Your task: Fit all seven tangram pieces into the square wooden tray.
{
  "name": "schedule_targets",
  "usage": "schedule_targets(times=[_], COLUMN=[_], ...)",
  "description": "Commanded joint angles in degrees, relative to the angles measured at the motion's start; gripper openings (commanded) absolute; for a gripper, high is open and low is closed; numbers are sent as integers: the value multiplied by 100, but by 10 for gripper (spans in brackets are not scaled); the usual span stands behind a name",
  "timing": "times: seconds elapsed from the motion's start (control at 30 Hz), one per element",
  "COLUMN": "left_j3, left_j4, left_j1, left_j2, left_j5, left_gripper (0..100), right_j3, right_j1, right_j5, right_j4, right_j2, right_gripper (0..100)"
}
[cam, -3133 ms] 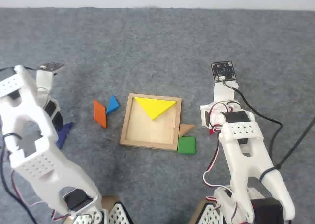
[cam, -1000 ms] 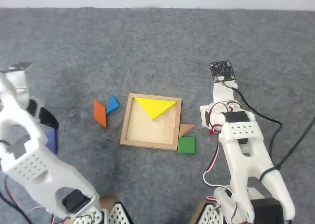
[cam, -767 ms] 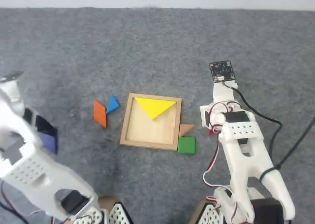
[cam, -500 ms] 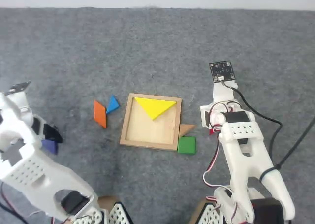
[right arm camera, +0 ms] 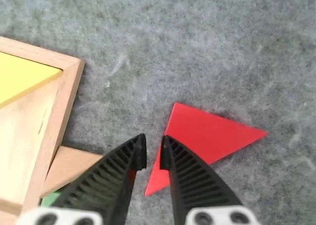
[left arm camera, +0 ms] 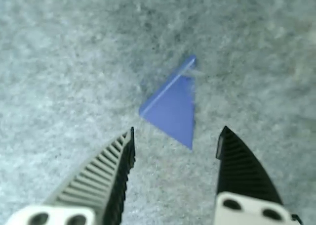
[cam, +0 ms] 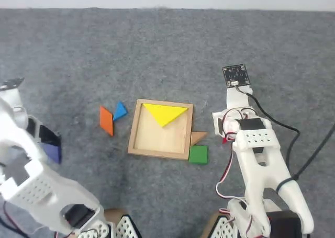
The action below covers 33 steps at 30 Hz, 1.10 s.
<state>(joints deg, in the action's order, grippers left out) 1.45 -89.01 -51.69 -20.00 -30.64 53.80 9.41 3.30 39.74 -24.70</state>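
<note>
The square wooden tray (cam: 133, 132) lies mid-tabletop on the grey felt tabletop (cam: 167, 49). It holds one piece, the large yellow triangle (cam: 164, 113), whose long edge runs along the far rim and whose apex points back toward the arms. Left of the tray, the orange parallelogram (cam: 107, 121) has its long axis running roughly far to near, and the small light-blue triangle (cam: 120, 111) sits just beside its far end. At the tray's near right corner, the tan wooden triangle (cam: 197, 138) touches the rim and points away from it, with the green square (cam: 198, 154) against its near side. The red triangle (right arm camera: 207, 136) lies further right, and the right jaws hang over one of its edges, drawn almost together with a thin gap and pinching nothing. Well off to the left, the indigo triangle (left arm camera: 173, 109) lies flat on the felt, and the left jaws hover over it spread wide, one tip to either side, touching nothing. Compared with three seconds ago, the left arm has swung out toward the left edge, and the indigo triangle now lies further left too. The right arm and the other pieces have not shifted.
</note>
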Motion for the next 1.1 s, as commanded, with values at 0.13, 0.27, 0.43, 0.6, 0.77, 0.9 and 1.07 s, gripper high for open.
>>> schedule_targets(times=[0.13,0.27,0.43,0.6,0.77,0.9,1.07], left_j3=[-215,57,127,119,119,119,92], left_j4=[457,923,1108,1187,1336,1345,1275], left_j1=[-352,-369,-176,79,88,149,185], left_j2=[404,202,-563,-1143,-1266,-1275,-1213], left_j5=[9,9,9,18,35,18,53], left_gripper=[265,265,265,265,257,180,171], right_j3=[-44,-44,-44,-44,-44,-44,-44], right_j1=[-22,-22,-22,-22,-22,-22,-22], right_j5=[79,79,79,79,79,79,79], right_j4=[48,48,48,48,48,48,48], right_j2=[-321,-321,-321,-321,-321,-321,-321], right_gripper=[61,61,61,61,61,61,61])
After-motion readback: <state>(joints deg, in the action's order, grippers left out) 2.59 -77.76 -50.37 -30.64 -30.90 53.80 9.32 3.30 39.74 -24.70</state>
